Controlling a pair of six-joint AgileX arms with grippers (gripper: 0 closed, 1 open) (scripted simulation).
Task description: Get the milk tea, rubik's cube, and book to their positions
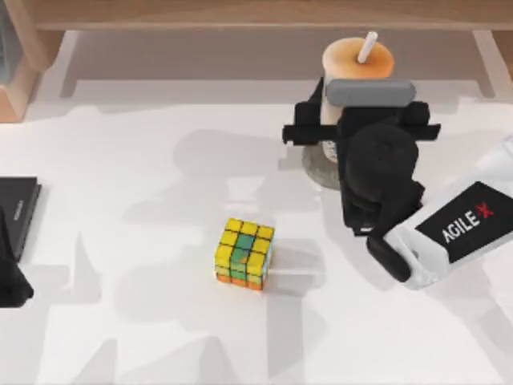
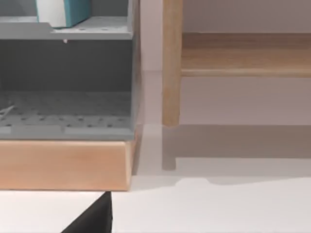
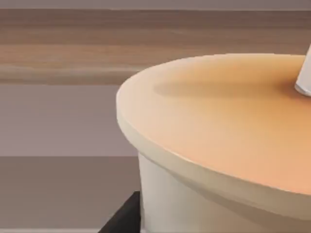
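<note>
From above, the right gripper is at the milk tea near the far edge of the white table, its dark body set against the cup's side above a round grey coaster; whether its fingers have closed on the cup I cannot tell, since the wrist hides them. The cup is a tall smooth cylinder with an orange-tan lid and a white straw. The rubik's cube sits alone mid-table, well apart from both arms, a small blocky thing of glossy yellow squares with green and orange between black lines. A flat black book lies at the table's left edge, where the left arm is parked. The left wrist view looks at a grey perforated shelf unit on a pale wooden base, with the book, teal-covered and pale-edged, on its upper level. The right wrist view shows the cup's matte lid very close. I judge the book probably placed, the tea in hand, the cube untouched
</note>
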